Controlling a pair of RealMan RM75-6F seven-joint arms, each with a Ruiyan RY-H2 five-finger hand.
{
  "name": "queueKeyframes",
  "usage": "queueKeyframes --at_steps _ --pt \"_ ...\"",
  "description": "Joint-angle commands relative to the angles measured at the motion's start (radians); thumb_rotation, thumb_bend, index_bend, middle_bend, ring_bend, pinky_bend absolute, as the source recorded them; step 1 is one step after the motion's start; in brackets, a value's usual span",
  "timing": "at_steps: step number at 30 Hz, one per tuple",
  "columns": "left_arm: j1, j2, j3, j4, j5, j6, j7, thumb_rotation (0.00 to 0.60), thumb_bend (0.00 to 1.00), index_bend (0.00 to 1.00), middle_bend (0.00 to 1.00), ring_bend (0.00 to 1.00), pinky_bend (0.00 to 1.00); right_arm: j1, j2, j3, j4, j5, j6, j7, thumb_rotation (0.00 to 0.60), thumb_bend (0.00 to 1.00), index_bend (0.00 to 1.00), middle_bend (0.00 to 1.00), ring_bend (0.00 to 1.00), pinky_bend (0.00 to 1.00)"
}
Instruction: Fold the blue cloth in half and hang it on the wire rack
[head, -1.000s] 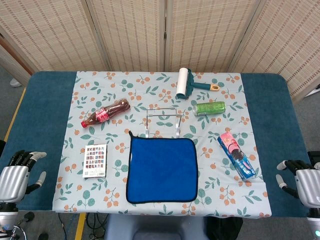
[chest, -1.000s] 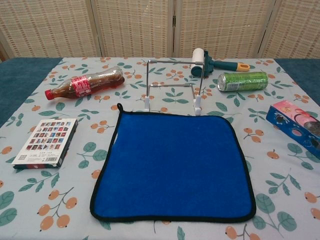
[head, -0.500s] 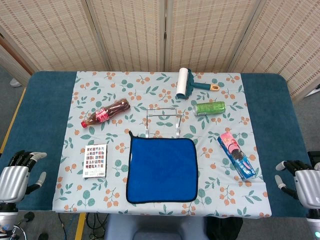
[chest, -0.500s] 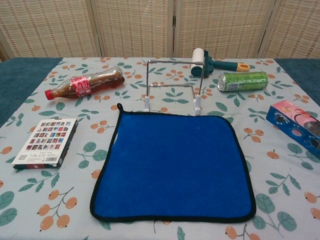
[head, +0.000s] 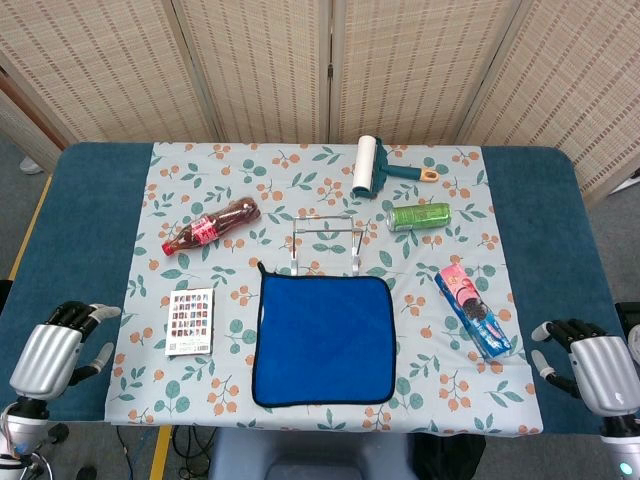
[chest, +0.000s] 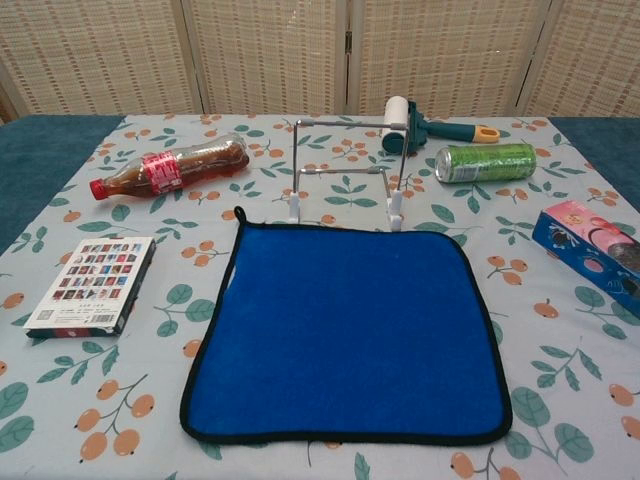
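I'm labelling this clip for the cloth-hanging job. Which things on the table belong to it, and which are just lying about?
Belong to the job:
blue cloth, lying flat and unfolded
wire rack, standing just behind it

Just lying about:
cola bottle, on its side
green can, on its side
lint roller
card box
biscuit pack

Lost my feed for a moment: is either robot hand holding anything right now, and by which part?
Nothing is held. The left robot hand and right robot hand are both empty at the table's near edges, and the blue cloth lies flat, untouched.
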Motion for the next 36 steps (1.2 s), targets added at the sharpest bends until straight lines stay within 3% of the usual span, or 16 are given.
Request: queueKeyframes --at_steps 1,4,11,15,18,22,36 --pt "-0.029 0.001 0.013 0.008 0.041 -0.028 -0.014 0.600 0.36 0.31 0.48 0.41 0.42 0.011 0.008 -0.004 -0.014 -0.023 -0.004 -0.005 0.600 0.33 0.48 0.53 0.43 0.51" --pt "-0.063 0.000 0.029 0.015 0.095 -0.056 -0.047 0.600 0.36 0.32 0.57 0.49 0.59 0.027 0.014 -0.014 -0.029 -0.055 -0.019 -0.014 0.600 0.33 0.48 0.55 0.46 0.53" --pt "-0.148 -0.043 0.057 0.041 0.222 -0.122 -0.021 0.600 0.33 0.36 0.73 0.62 0.83 0.082 -0.006 -0.040 -0.058 -0.112 -0.103 -0.040 0.600 0.33 0.48 0.61 0.54 0.62" --pt "-0.203 -0.077 0.071 0.049 0.289 -0.161 -0.011 0.600 0.33 0.37 0.79 0.67 0.88 0.119 -0.017 -0.048 -0.075 -0.148 -0.148 -0.056 0.600 0.33 0.48 0.68 0.63 0.71" --pt "-0.236 -0.105 0.077 0.059 0.316 -0.188 -0.011 0.600 0.33 0.38 0.83 0.70 0.90 0.143 -0.022 -0.056 -0.084 -0.167 -0.180 -0.065 0.600 0.33 0.48 0.76 0.71 0.84" --pt "-0.287 -0.141 0.088 0.067 0.346 -0.243 -0.001 0.600 0.33 0.38 0.88 0.75 0.92 0.176 -0.029 -0.075 -0.097 -0.184 -0.242 -0.084 0.600 0.33 0.48 0.84 0.78 0.91" --pt "-0.394 -0.273 0.123 0.092 0.332 -0.403 0.046 0.600 0.33 0.38 0.98 0.84 0.94 0.229 -0.071 -0.124 -0.114 -0.196 -0.342 -0.108 0.600 0.33 0.48 0.88 0.84 0.93"
